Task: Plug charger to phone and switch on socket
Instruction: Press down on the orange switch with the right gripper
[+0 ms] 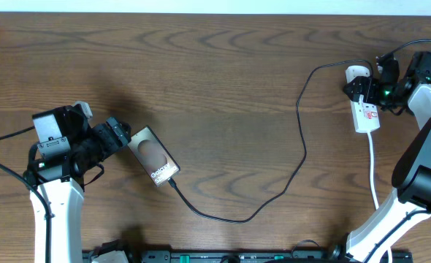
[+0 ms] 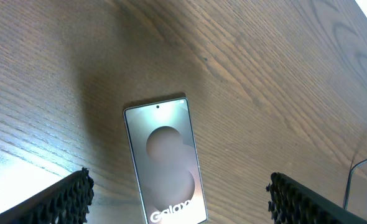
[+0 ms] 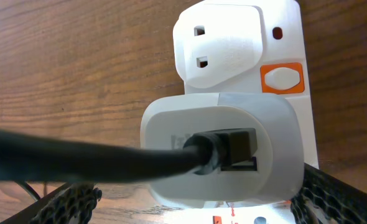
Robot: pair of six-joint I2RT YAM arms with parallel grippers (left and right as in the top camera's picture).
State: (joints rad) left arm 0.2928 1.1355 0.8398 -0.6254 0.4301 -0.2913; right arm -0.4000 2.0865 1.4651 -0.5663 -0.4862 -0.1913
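- When you look down past the right fingers (image 3: 71, 202), what comes first?
- Both fingers stand wide apart and hold nothing. Between them, right under the right gripper (image 3: 199, 193), a white adapter (image 3: 165, 124) is plugged into the socket (image 3: 233, 37). The black charger (image 3: 78, 162) leaves the adapter sideways.
- And the switch?
- Farther ahead of the fingertips, past the adapter and on the side away from the cable, an orange switch (image 3: 282, 79) sits at the socket's edge. The socket's long axis runs straight ahead from the fingers. Pressing the switch would likely mean reaching forward and slightly to that side. I cannot tell whether it is already on.
- Which arm is nearer to it?
- The right one. The left is well apart, across the table (image 1: 215, 58).
- Where is the phone?
- Below the left gripper (image 2: 178, 176), whose fingers are also spread and empty. The phone (image 2: 168, 149) lies flat and face up, with its long axis running away from those fingers and its lettered end nearest them. From overhead, the charger's tip touches that end and looks plugged in, but it is too small to confirm.
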